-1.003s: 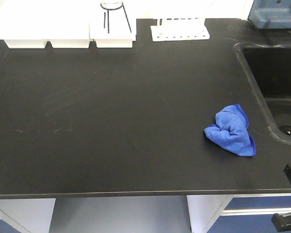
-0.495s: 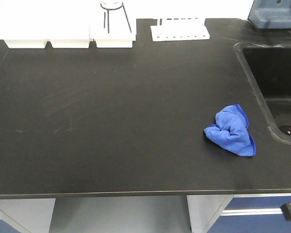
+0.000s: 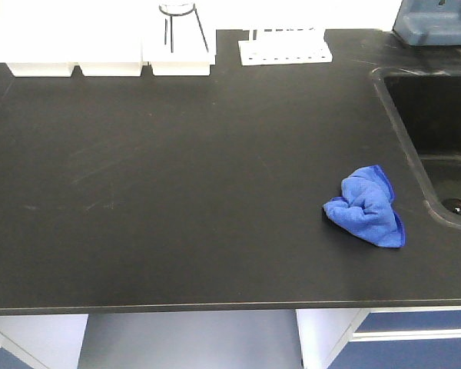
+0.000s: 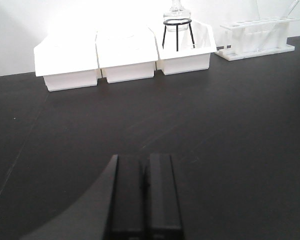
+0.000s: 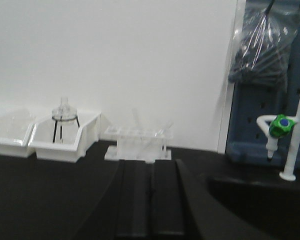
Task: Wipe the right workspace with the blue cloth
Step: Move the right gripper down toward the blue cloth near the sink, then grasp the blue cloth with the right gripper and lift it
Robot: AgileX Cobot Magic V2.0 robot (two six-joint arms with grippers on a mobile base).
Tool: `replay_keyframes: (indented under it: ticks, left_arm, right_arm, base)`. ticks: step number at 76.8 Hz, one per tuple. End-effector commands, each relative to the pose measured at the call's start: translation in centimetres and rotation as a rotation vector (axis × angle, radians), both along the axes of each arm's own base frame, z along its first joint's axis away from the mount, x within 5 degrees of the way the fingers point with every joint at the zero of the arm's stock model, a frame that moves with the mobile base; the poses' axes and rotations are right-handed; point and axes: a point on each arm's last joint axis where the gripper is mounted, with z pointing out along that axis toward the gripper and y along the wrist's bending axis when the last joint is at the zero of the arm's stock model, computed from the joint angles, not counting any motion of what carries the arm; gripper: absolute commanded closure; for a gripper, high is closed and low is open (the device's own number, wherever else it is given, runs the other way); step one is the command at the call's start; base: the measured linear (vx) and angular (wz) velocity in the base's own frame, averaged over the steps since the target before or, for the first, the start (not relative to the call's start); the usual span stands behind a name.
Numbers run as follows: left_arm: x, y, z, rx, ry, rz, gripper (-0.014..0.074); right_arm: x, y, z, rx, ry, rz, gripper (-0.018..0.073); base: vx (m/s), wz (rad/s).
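Observation:
The blue cloth (image 3: 366,205) lies crumpled on a black countertop (image 3: 177,192), near its front right and just left of a sink basin (image 3: 438,115). No gripper touches it. This counter carries the sink and white racks; the right workspace is its right part. Only a bit of my left gripper shows in the front view, at the lower left corner. In the left wrist view my left gripper (image 4: 145,158) is shut, with nothing between its fingers, facing across bare counter. In the right wrist view my right gripper (image 5: 150,163) is shut and holds nothing. The cloth is outside both wrist views.
White bins (image 3: 69,54) line the back edge, one holding a glass flask on a black stand (image 3: 180,23). A white test-tube rack (image 3: 286,50) stands beside them. A tap with a green knob (image 5: 282,126) and a blue pegboard (image 5: 260,125) rise behind the sink.
The right gripper, visible at the lower right edge of the front view a second ago, has dropped out of that view. The cloth has not moved.

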Motion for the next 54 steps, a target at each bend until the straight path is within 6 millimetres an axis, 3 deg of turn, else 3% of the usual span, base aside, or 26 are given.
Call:
replay_keyframes:
  ticks: [1,14,35,43,54]
  left_arm:
    - [0.0,-0.1,1.6,-0.018,-0.106,-0.019,0.0603]
    - [0.0,-0.1,1.6,-0.018,-0.106,-0.019,0.0603]
    - [0.0,-0.1,1.6,-0.018,-0.106,-0.019,0.0603]
    - [0.0,-0.1,1.6,-0.018,-0.106,-0.019,0.0603]
    - [0.0,-0.1,1.6,-0.018,-0.106,-0.019,0.0603]
  right_arm:
    - [1.6,0.3,2.7,-0.021,0.108,0.008,0.0567]
    - [4.8,0.9,4.6,-0.025,0.331,0.028,0.0567]
    - [8.4,1.7,2.9,0.002,0.506,0.052,0.0512]
    - [9.0,1.8,2.4,-0.016,0.542,0.057,0.0421]
    - [9.4,1.8,2.1,-0.037,0.555,0.054,0.0185]
  base:
    - [0.0,0.0]
    - [0.0,0.0]
    - [0.0,0.0]
    - [0.0,0.0]
    - [0.0,0.0]
